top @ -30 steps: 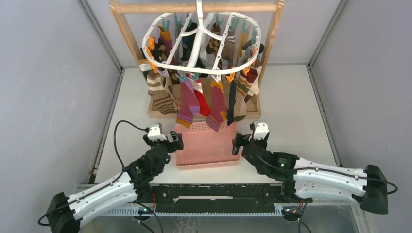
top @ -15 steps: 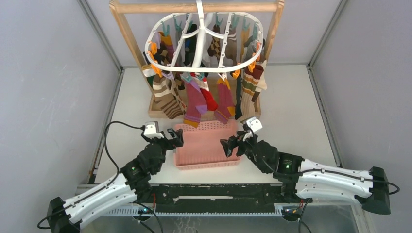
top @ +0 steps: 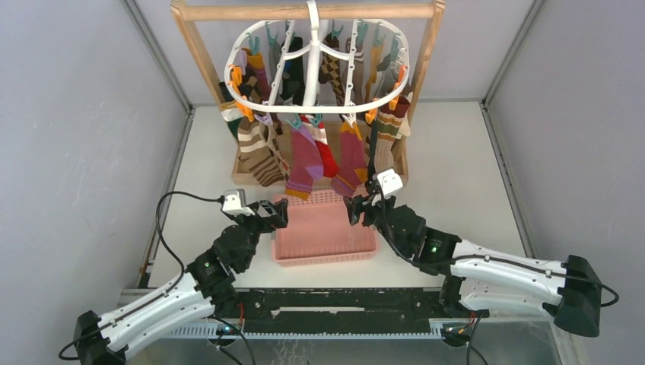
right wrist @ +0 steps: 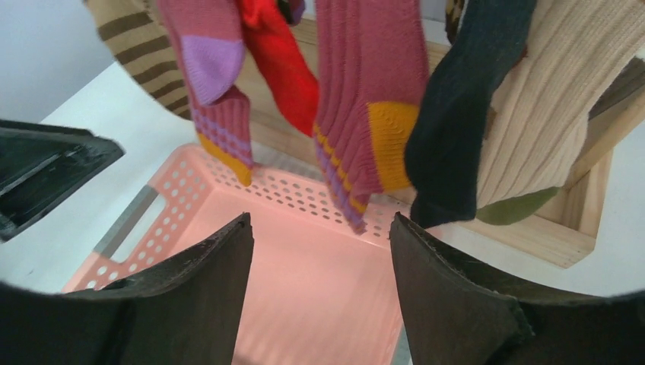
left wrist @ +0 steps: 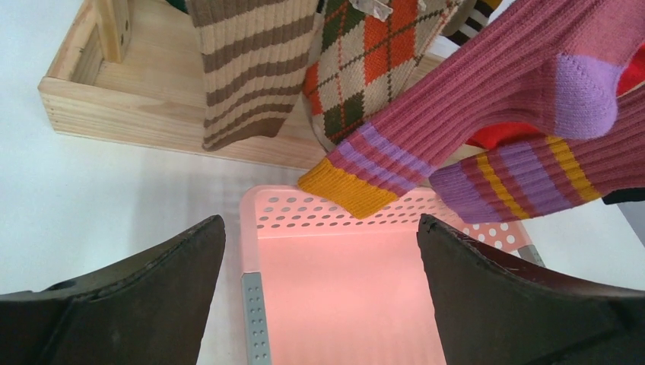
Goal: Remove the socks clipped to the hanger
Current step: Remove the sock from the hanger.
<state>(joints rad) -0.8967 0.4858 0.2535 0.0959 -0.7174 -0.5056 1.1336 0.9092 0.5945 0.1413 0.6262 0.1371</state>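
Top external view: hanger [top: 309,84], a white oval ring w/ orange and teal clips, hung from the wooden stand [top: 199,53] at 12 o'clock on the table [top: 456,152]. The socks [top: 257,152] were clipped round its rim, toes down. Below the front row, btwn the two arms, lay a pink basket [top: 323,245]. R gripper [top: 352,209] stood over the basket's 1 o'clock corner, jaws apart, grasping nothing. L gripper [top: 279,215] stood at the 11 o'clock corner, jaws spread wide, likewise empty.

Key relation: the mauve sock w/ mustard heel [top: 351,161] lay at 12 o'clock from the R gripper, just above it. Its long axis was approx. vertical, clip at top, toe at bottom. Right wrist view: this mauve sock [right wrist: 365,99] ran 12 to 6 o'clock, toe tip about level w/ the fingertips [right wrist: 217,266] and over the gap. Whether it sat inside the jaws in depth could not be told. Just beside it at 3 o'clock hung a black sock [right wrist: 456,114]. R arm was the nearer. From the L gripper the mauve sock lay at 2 o'clock, w/ the purple-heeled sock [left wrist: 487,91] closer to that side.

Judgement: likely step was closing on the mauve toe, then pulling toward 6 o'clock to free it from its clip.
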